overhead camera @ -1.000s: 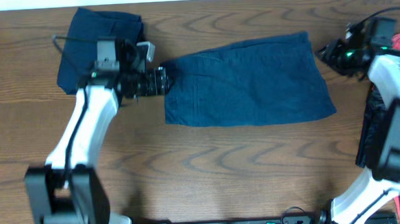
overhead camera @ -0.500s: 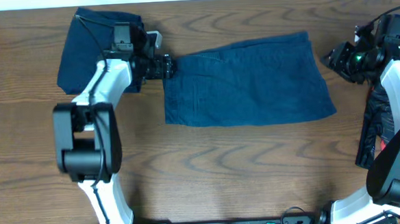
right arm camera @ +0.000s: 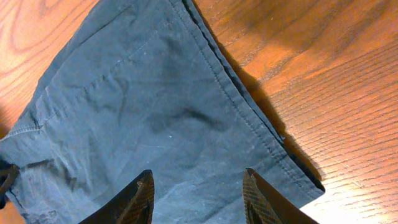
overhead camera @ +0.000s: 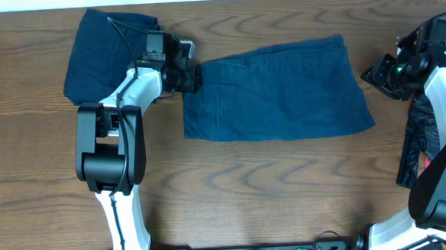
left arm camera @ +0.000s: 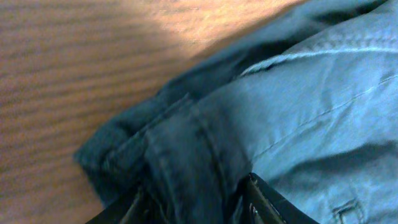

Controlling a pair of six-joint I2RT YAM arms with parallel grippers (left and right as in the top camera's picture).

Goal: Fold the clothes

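We see the shorts [overhead camera: 275, 92] spread flat on the tabletop [overhead camera: 249, 192], in the middle and nearer the far edge than the near one. A folded bundle [overhead camera: 100, 51] of the same dark blue cloth lies in the far left corner, just beside the shorts.

The left pincer [overhead camera: 192, 74] sits at the shorts' far left corner, between the two garments. In the left wrist view its fingers [left arm camera: 258, 196] stand on either side of a thick stitched band that bunches up between them, so we read it as part open around the shorts' cloth, not yet closed on it.

The right pincer [overhead camera: 375, 71] hangs near the right edge of the tabletop, just beyond the shorts' hem. Its fingers [right arm camera: 140, 199] are part open with nothing between them.

A heap of dark cloth [overhead camera: 419, 145] lies along the right edge.
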